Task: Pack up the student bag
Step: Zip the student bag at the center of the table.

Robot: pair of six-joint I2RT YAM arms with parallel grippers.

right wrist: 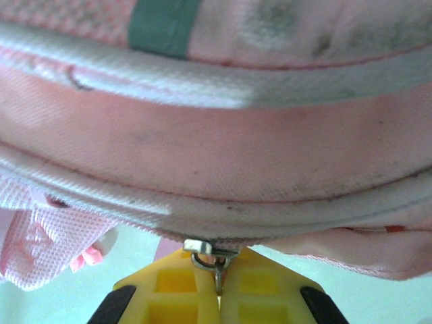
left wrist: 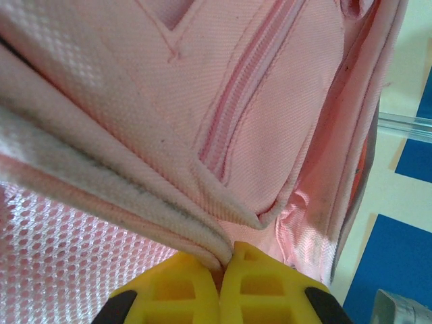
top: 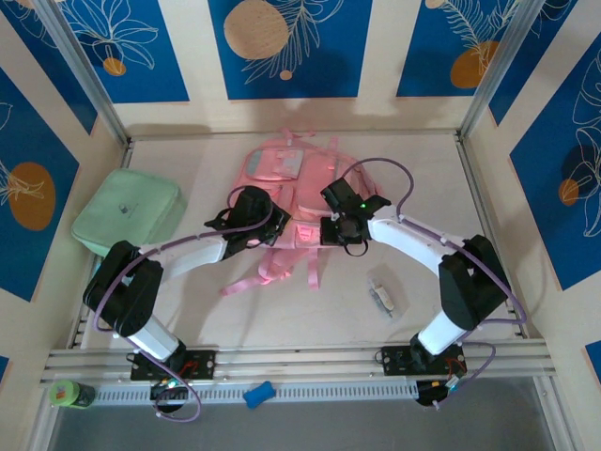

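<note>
Both your arms reach inward, each gripper clamped.
Your left arm (top: pixel 141 282) and right arm (top: pixel 460 277) bend outward at the elbows, with the forearms angling toward each other. Your left gripper (left wrist: pixel 221 263) has its yellow jaws pressed together on a fold of the student bag (left wrist: pixel 270 135). Your right gripper (right wrist: pixel 217 271) pinches the zip pull (right wrist: pixel 217 264).

Twin arms in matching livery: the left arm (top: pixel 183 256), lower left of the frame, and the right arm (top: pixel 413 240), lower right, each pair glossy white tubular links with bulky black joint housings. Purple cables (top: pixel 376 160) loop along both. A green light (top: pixel 362 202) glows on the right arm's black wrist. Red wiring shows at the black base mounts (top: pixel 174 365). In the wrist views, the jaws are yellow with square recesses and black outer corners.
</note>
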